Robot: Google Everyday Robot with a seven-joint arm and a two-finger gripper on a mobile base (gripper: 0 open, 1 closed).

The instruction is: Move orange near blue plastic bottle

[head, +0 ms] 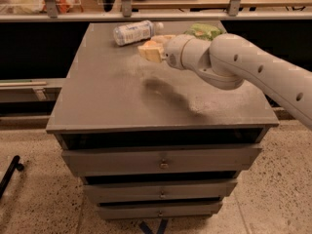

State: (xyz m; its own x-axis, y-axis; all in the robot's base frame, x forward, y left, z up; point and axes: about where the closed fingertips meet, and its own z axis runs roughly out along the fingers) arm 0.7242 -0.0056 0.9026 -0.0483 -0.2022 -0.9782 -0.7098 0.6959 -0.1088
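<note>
Arm's gripper (148, 52) hangs over far part of cabinet top (107, 96), fingers narrow, clamped on the orange (150, 44), which is off the surface. Blue plastic bottle (132, 32) lies on its side nearby, approx 11 o'clock from gripper. Green snack bag (204, 30) at 2 o'clock.

Grey drawer cabinet (161, 165) on speckled floor (34, 199)

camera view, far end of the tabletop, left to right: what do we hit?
blue plastic bottle, lying on its side → gripper, raised over the tabletop just right of and nearer than the bottle → green snack bag at the back edge.
</note>
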